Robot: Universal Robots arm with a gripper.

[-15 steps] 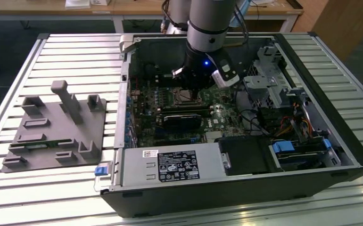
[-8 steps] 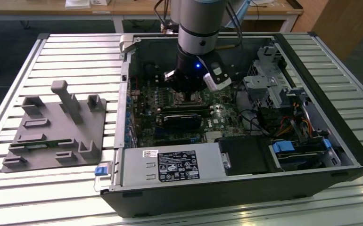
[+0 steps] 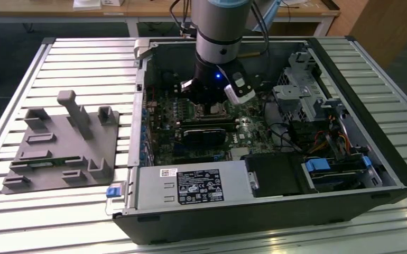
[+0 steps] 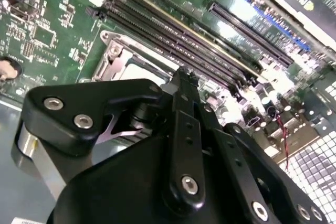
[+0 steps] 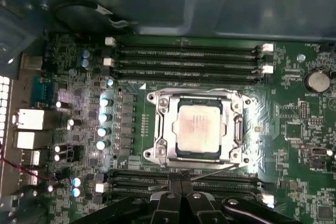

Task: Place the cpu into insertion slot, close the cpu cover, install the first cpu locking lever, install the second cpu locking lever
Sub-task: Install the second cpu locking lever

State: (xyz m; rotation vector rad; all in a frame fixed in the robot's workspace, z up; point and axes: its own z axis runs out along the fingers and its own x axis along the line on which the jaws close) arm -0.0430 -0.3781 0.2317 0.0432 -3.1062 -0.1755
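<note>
The gripper [image 5: 181,184] hangs low over the board [image 5: 299,129], its black fingers [image 4: 184,129] pressed together with nothing between them, tips just beside the socket's edge nearest the lower memory slots [image 5: 210,184].

The cpu [image 5: 198,128] lies flat in the slot [image 5: 178,153], a pale silvery-beige square with faint dark print on top, too small to make out. The cover [image 5: 165,124] is down around it: a silver frame whose window shows the chip, with round screw points at its corners. A thin lever [image 5: 220,169] runs slanted along the frame's edge closest to the gripper.

In the first wrist view, four memory slots [image 5: 184,61] lie at 12 o'clock of the socket, a row of capacitors [image 5: 104,121] at 9 o'clock, a coin cell [image 5: 317,81] at 2 o'clock.

In the exterior view the arm [image 3: 218,37] reaches down into the open case [image 3: 260,217], whose walls close in on every side. A labelled box [image 3: 189,188] sits at 6 o'clock of the arm; its print is unreadable. A grey fixture [image 3: 62,148] rests on the slatted table [image 3: 13,222] at 9 o'clock, just beside the case.
</note>
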